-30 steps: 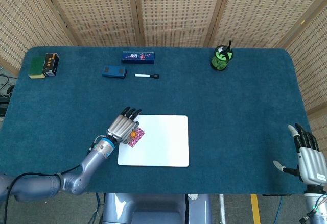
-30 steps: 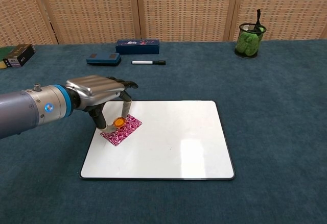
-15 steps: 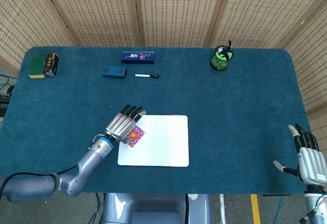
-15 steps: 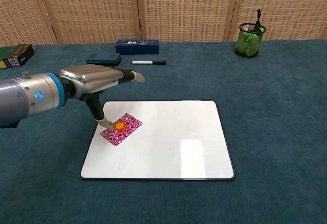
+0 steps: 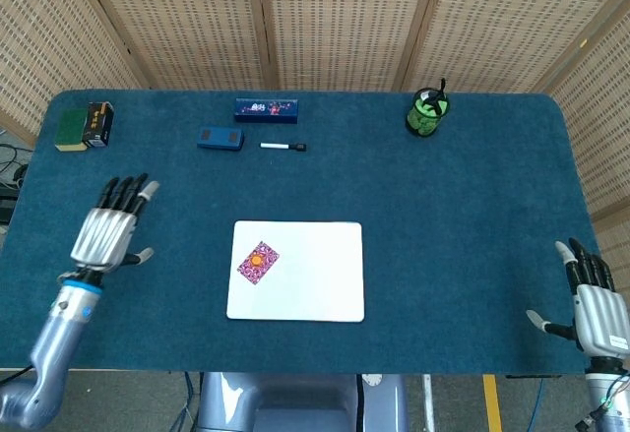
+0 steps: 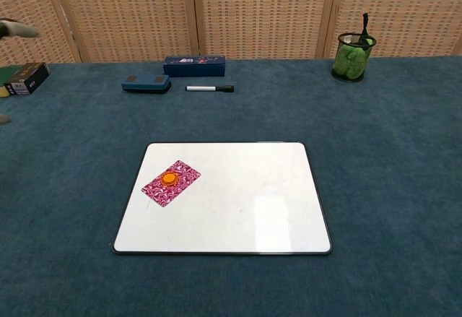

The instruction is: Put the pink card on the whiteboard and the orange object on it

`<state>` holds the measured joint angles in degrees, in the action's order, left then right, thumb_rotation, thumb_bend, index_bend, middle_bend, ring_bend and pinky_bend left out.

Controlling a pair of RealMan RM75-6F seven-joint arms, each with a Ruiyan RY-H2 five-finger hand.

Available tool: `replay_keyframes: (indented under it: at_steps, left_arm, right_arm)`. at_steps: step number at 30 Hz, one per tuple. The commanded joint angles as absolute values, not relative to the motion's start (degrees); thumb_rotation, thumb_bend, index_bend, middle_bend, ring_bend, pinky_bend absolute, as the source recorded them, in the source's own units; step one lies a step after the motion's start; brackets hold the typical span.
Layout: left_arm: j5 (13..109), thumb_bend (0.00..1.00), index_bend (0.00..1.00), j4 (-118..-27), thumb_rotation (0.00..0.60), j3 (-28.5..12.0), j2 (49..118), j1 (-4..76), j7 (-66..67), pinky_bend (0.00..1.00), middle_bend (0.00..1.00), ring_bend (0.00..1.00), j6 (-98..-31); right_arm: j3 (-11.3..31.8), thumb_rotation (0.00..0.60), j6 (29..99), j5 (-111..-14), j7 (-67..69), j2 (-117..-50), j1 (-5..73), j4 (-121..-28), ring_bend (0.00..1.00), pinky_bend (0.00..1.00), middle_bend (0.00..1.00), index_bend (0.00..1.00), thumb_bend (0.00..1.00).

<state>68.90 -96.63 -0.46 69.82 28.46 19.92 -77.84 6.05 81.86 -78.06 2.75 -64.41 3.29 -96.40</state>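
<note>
now the whiteboard [image 5: 315, 284] carries the pink card [image 5: 258, 263] at its left edge, orange object [image 5: 257, 258] on top. left hand [image 5: 110, 232] and right hand [image 5: 597, 304] hang spread, empty; a stray sweep could knock both off.

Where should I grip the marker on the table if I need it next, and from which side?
Take the marker around the middle of its white barrel, coming straight down from above. It lies flat with its black cap toward the robot's right, and the eraser and the blue box sit close by, so a side approach looks crowded.
</note>
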Motion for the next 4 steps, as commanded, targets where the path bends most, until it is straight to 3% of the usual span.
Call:
replay_keyframes:
  at_steps: [1, 4]
  left_arm:
    - [71.5, 0.0, 0.0, -96.5, 0.6, 3.3, 67.0, 18.8, 14.2, 0.0, 0.0, 0.0, -87.5]
    - [73.3, 0.0, 0.0, -95.4, 0.6, 4.5, 67.5, 15.2, 11.5, 0.0, 0.0, 0.0, -90.5]
  right_arm:
    - [6.2, 0.6, 82.0, -77.8, 2.1, -64.6, 3.3, -96.6, 0.0, 0.0, 0.0, 0.0, 0.0]
    - [6.2, 0.6, 82.6, -77.9, 1.4, -64.8, 3.1, -96.6, 0.0, 0.0, 0.0, 0.0, 0.0]
